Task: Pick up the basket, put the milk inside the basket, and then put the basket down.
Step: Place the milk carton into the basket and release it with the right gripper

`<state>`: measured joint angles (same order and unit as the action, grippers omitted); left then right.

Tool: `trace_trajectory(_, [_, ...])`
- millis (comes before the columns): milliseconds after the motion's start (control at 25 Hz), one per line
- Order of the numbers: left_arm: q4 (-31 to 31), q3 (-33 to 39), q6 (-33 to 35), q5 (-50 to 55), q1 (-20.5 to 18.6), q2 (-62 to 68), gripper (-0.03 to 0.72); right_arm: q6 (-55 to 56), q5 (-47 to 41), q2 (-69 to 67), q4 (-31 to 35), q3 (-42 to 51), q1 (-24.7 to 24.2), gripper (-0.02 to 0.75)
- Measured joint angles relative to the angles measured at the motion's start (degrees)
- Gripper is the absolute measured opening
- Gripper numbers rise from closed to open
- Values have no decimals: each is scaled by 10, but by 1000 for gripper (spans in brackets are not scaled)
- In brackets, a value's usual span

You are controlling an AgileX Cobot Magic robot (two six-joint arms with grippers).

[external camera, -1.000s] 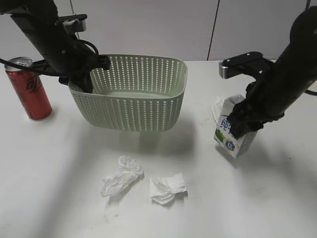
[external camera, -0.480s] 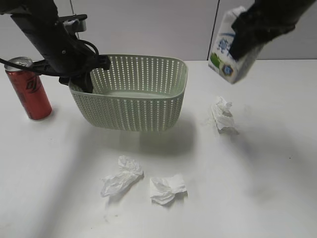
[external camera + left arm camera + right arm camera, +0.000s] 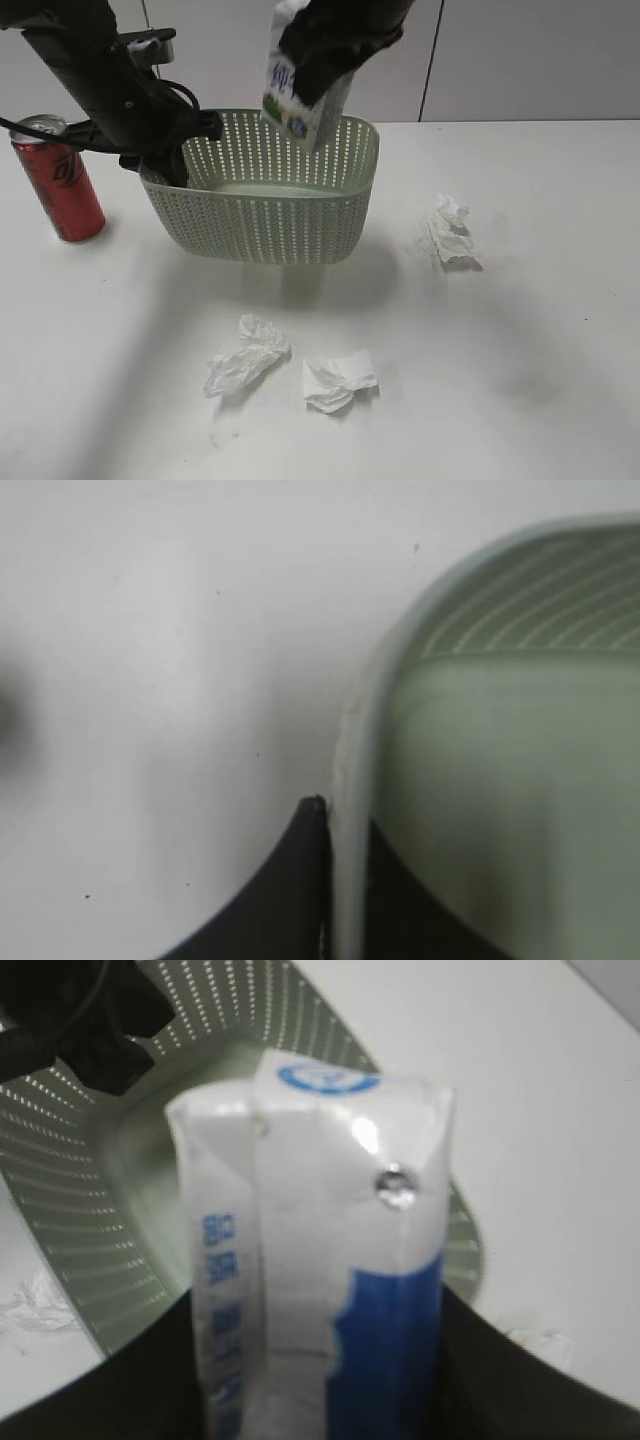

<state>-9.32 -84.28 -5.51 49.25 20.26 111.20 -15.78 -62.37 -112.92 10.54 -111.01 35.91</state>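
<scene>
Since a second ago we've swung the milk (image 3: 300, 95) off the desk (image 3: 520, 330) to right above the basket (image 3: 270, 205). Right fingers (image 3: 335, 45) pinch the carton, left fingers (image 3: 165, 160) clamp the lifted basket's rim; dropping the milk in and setting down are left.

This looks like a lab or test room rather than anybody's home. A plain white table (image 3: 520, 400) fills the view, and at twelve o'clock behind it stands a bare pale panelled wall (image 3: 500, 60) with dark vertical seams. Two black robot arms reach in, one from ten o'clock (image 3: 100, 75), one from twelve (image 3: 340, 35). The things laid out read as staged props: a red soda can (image 3: 58, 180) at nine o'clock, crumpled tissues (image 3: 340, 380) at six and three, a green basket (image 3: 270, 215), a milk carton (image 3: 300, 95)
</scene>
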Motion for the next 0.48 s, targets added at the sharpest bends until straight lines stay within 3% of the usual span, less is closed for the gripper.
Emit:
trace_trajectory(360, [1, 0, 0, -2, 0, 0, 0, 0, -5, -123, -23, -4, 28, 321])
trace_trajectory(480, [7, 0, 0, -2, 0, 0, 0, 0, 3, -125, -25, -7, 28, 384])
